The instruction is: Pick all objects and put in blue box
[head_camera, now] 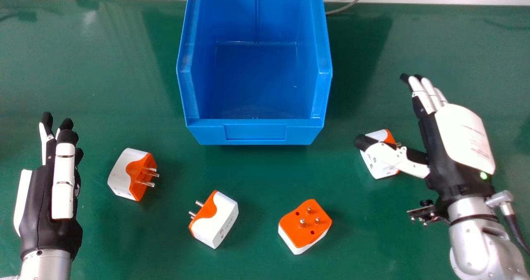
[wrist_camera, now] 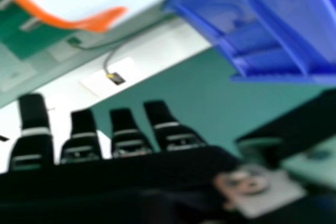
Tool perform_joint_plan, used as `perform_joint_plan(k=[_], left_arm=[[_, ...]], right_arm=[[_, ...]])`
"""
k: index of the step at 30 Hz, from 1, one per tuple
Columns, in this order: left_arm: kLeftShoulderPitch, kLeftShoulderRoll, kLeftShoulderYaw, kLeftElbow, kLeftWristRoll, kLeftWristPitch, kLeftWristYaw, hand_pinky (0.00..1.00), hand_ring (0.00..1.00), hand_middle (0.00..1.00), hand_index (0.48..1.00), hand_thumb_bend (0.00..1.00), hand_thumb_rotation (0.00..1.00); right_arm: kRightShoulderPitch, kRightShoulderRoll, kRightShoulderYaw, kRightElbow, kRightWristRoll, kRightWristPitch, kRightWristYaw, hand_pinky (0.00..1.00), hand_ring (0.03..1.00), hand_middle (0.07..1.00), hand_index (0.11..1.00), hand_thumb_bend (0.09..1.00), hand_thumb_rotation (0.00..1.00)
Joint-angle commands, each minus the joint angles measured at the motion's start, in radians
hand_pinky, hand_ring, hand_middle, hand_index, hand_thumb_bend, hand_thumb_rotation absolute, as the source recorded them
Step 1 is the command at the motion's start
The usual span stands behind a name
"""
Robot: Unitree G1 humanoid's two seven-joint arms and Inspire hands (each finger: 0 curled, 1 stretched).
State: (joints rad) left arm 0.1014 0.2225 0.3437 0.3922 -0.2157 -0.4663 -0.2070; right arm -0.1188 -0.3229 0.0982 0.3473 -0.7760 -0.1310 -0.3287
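Currently the right hand (head_camera: 461,133) is released: fingers (head_camera: 428,95) extended, thumb (head_camera: 389,155) across the rightmost adapter (head_camera: 380,170). Contact between thumb and adapter: cannot tell. The left hand (head_camera: 37,205) is also unclenched, holding nothing, at the head view's left edge.

Positions: all four adapters lie on the green table (head_camera: 124,85), outside the blue box (head_camera: 255,131). Rightmost one sits just beside the box's near right corner; the far-left adapter (head_camera: 124,176) is near the left hand, pins sideways; the mid-left adapter (head_camera: 219,222) rests with pins toward the view's left; the mid-right adapter (head_camera: 304,226) has its pins up.

Risks (judgement): closing from here could pinch only one corner, since the thumb crosses the rightmost adapter while the fingers reach well past it; it may pivot or squirt away. A low sweep of the thumb might shove it toward the box. Pins facing the palm side could catch and leave the grip crooked. A lift kept too low risks clipping the box wall, nudging the box or dropping the load outside.

Count: adapters, 4, none boxed; blue box, 1; robot hands, 2, neither loaded; pins visible on the mid-right adapter, 3.
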Motion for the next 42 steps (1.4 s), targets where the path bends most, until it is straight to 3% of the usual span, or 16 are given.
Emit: perform_joint_plan(k=[1,3,7,10,13,17,20,26,29,35,42], left_arm=[[-0.001,0.012,0.011,-0.011,-0.004,-0.015,0.001,1.00,1.00,1.00,1.000,0.43,1.00],[-0.002,0.011,0.014,-0.008,-0.011,-0.015,-0.002,1.00,1.00,1.00,1.000,0.43,1.00],[-0.001,0.015,0.015,-0.009,-0.009,-0.013,-0.005,1.00,1.00,1.00,1.000,0.42,1.00],[-0.002,0.009,0.021,-0.008,-0.021,-0.015,-0.012,1.00,1.00,1.00,1.000,0.40,1.00],[0.005,0.015,0.019,-0.012,-0.007,-0.012,-0.006,1.00,1.00,1.00,1.000,0.42,1.00],[0.011,0.014,0.022,-0.015,-0.011,-0.016,-0.012,1.00,1.00,1.00,1.000,0.43,1.00],[0.018,0.011,0.026,-0.030,-0.028,-0.004,-0.021,1.00,1.00,1.00,1.000,0.43,1.00],[0.036,0.008,0.028,-0.058,-0.030,0.014,-0.015,1.00,1.00,1.00,1.000,0.41,1.00],[0.039,0.008,0.029,-0.060,-0.031,0.014,-0.016,1.00,1.00,1.00,1.000,0.42,1.00],[0.041,0.001,0.036,-0.066,-0.053,0.016,-0.030,1.00,1.00,1.00,1.000,0.41,1.00],[0.049,0.001,0.029,-0.086,-0.038,0.025,-0.017,1.00,1.00,1.00,1.000,0.41,1.00]], right_arm=[[-0.041,-0.023,0.024,0.004,-0.021,0.023,-0.024,0.71,0.887,0.915,0.877,0.732,0.95],[-0.055,-0.032,0.045,0.032,-0.031,0.033,-0.030,0.70,0.877,0.906,0.869,0.733,0.95],[-0.080,-0.065,0.083,0.072,-0.032,0.039,-0.005,0.71,0.874,0.904,0.871,0.728,0.93],[-0.098,-0.110,0.110,0.105,-0.035,0.011,0.003,0.74,0.882,0.912,0.878,0.719,0.94],[-0.110,-0.163,0.124,0.126,-0.033,-0.021,0.011,0.78,0.898,0.924,0.894,0.710,0.94],[-0.121,-0.223,0.138,0.135,-0.038,-0.047,0.017,0.82,0.910,0.933,0.909,0.704,0.93],[-0.131,-0.254,0.154,0.155,-0.041,-0.070,0.014,0.83,0.911,0.936,0.914,0.695,0.92],[-0.177,-0.326,0.182,0.215,-0.038,-0.153,0.038,0.89,0.944,0.963,0.942,0.718,0.92],[-0.210,-0.360,0.202,0.247,-0.053,-0.184,0.052,0.91,0.956,0.973,0.952,0.738,0.93],[-0.301,-0.422,0.266,0.305,-0.118,-0.237,0.076,0.91,0.960,0.980,0.960,0.795,0.86],[-0.426,-0.428,0.346,0.426,-0.182,-0.282,0.066,0.91,0.964,0.982,0.964,0.830,0.83]])
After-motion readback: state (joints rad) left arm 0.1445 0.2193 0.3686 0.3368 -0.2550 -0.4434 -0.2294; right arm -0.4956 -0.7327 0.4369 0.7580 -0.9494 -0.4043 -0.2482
